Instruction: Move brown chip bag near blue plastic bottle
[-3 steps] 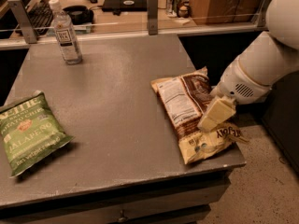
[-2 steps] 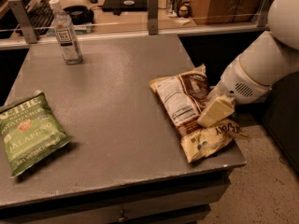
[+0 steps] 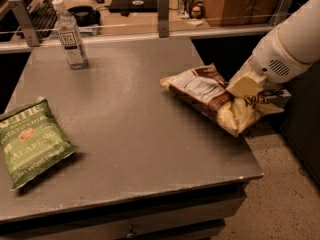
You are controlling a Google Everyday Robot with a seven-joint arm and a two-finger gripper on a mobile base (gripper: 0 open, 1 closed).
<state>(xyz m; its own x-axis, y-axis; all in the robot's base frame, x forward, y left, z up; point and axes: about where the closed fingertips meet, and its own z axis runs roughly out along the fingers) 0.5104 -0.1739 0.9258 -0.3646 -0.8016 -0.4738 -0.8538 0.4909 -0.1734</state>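
The brown chip bag (image 3: 210, 95), dark brown and cream-yellow with a white label panel, is lifted and tilted above the table's right edge. My gripper (image 3: 243, 87) is shut on the bag's right end, at the end of the white arm that comes in from the upper right. The blue plastic bottle (image 3: 71, 37), clear with a white cap and white label, stands upright at the table's far left corner, far from the bag.
A green jalapeno chip bag (image 3: 31, 141) lies flat at the table's left front. The grey table (image 3: 130, 134) ends at a rail with posts (image 3: 163, 15) at the back. A desk with a keyboard and clutter lies behind. Floor drops off on the right.
The brown chip bag has risen off the table in my gripper and now hangs tilted, shifted slightly toward the back. The bottle and green bag have not moved.
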